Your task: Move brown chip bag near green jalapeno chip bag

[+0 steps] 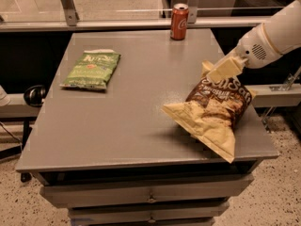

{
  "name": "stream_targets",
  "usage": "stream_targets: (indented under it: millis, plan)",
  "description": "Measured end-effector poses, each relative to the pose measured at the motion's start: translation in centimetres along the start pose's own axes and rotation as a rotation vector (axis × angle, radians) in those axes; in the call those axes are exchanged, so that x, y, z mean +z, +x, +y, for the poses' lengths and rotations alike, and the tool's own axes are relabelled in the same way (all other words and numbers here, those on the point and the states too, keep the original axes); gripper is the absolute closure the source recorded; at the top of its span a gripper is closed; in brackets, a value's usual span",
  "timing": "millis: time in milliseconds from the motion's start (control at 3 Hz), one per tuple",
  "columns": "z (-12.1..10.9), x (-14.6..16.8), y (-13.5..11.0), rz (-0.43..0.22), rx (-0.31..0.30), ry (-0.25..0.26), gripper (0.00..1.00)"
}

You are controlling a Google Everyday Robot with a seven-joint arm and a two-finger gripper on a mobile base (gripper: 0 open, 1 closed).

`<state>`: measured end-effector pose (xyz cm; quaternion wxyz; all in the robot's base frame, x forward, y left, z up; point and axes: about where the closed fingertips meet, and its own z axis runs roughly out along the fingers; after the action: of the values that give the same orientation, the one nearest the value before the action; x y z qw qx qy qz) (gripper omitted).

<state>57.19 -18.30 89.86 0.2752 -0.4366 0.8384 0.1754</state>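
Observation:
The brown chip bag (pixel 214 109) is at the right side of the grey table (pixel 131 126), tilted, with its lower corner hanging past the front right edge. My gripper (pixel 221 71) comes in from the right on a white arm and is closing on the bag's top edge. The green jalapeno chip bag (pixel 91 69) lies flat at the table's left side, well apart from the brown bag.
A red soda can (pixel 179 15) stands at the table's back edge, right of centre. Drawers sit under the tabletop. A metal rail and glass partition run behind the table. Dark equipment sits on the floor at the left.

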Motion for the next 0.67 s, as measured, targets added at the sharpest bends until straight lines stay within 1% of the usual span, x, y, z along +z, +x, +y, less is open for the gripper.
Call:
stream_targets:
  millis: [333, 667]
  plan:
    - [0.8, 0.2, -0.6, -0.004, 0.017, -0.034, 0.85]
    - [2.0, 0.9, -2.2, -0.005, -0.006, -0.070, 1.00]
